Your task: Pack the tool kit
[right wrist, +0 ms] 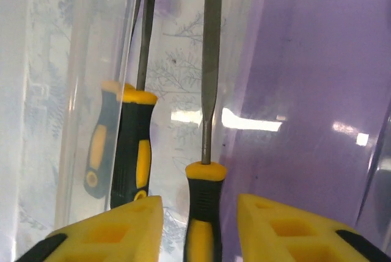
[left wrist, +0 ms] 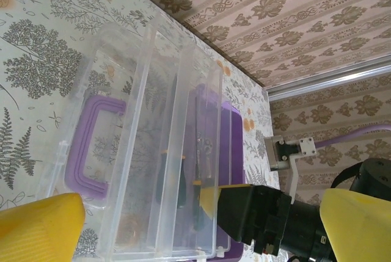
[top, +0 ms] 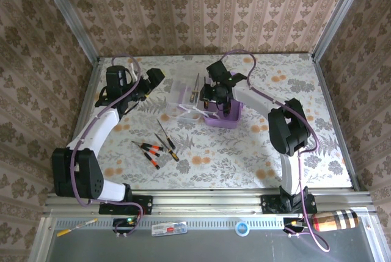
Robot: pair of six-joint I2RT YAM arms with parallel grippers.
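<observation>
The purple box (top: 225, 117) sits mid-table, with the clear tray (top: 181, 96) at its left edge. In the left wrist view the clear tray (left wrist: 165, 152) lies over the lid's purple handle (left wrist: 91, 146) and the purple box (left wrist: 227, 146). My right gripper (top: 211, 95) is inside the tray, open. A black-yellow screwdriver (right wrist: 204, 213) lies between its fingers (right wrist: 116, 231) with a gap on each side. A second screwdriver (right wrist: 135, 146) lies beside it. My left gripper (top: 153, 82) hovers left of the tray, open and empty. Several screwdrivers (top: 153, 149) lie loose on the table. The pliers are hidden.
The patterned walls close in the table on three sides. On the front rail lie a yellow-handled tool (top: 76, 226), a blue ring (top: 243, 228) and a striped wooden piece (top: 335, 220). The right arm's elbow (top: 287, 124) stands right of the box.
</observation>
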